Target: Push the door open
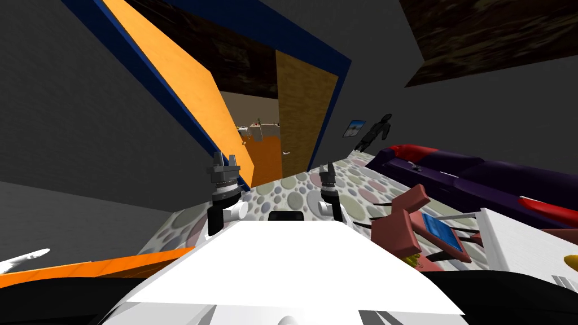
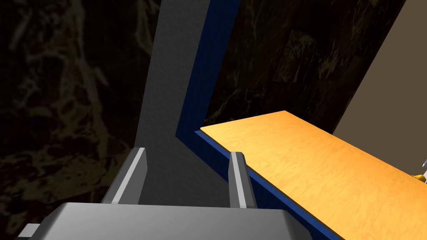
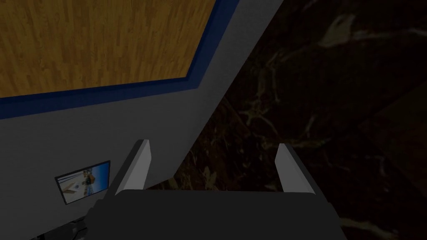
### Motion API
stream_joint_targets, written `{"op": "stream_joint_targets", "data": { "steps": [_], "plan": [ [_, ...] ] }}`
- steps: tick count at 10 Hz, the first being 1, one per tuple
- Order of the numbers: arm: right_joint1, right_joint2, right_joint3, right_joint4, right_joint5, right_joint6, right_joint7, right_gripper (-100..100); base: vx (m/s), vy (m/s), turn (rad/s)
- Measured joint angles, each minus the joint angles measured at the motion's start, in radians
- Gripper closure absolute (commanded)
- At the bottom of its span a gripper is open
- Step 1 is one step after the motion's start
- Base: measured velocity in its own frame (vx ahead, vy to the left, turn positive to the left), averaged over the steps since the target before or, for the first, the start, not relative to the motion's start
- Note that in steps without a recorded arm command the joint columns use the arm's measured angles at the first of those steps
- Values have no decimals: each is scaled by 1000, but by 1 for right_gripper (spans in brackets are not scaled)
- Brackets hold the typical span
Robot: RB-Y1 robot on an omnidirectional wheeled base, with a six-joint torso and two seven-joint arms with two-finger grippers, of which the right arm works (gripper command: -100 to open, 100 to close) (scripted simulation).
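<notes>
A dark blue door frame (image 1: 333, 96) stands ahead of me in a grey wall. Its orange door leaf (image 1: 186, 96) is swung open on the left side, and a brown wood-grain leaf (image 1: 302, 113) stands on the right. Between them a gap shows a further room. My left gripper (image 1: 224, 159) is raised near the orange leaf's lower edge. Its fingers are open with a narrow gap and hold nothing (image 2: 187, 152). My right gripper (image 1: 327, 168) stands open and empty (image 3: 213, 143) below the brown leaf (image 3: 96, 41).
A spotted rug (image 1: 338, 192) covers the floor to the doorway. To the right lie a purple sofa (image 1: 480, 175) with red cushions, a pink chair (image 1: 406, 220) and a white table (image 1: 525, 237). An orange slab (image 1: 84, 268) lies low on the left.
</notes>
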Motion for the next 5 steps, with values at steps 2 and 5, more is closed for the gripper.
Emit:
{"op": "stream_joint_targets", "data": {
  "steps": [2,5],
  "plan": [
    [-20,-7,0,48,-3,-8,1,-100,99,3,40],
    [-52,-11,4,135,-4,-26,5,-100,105,-2,46]
  ]
}}
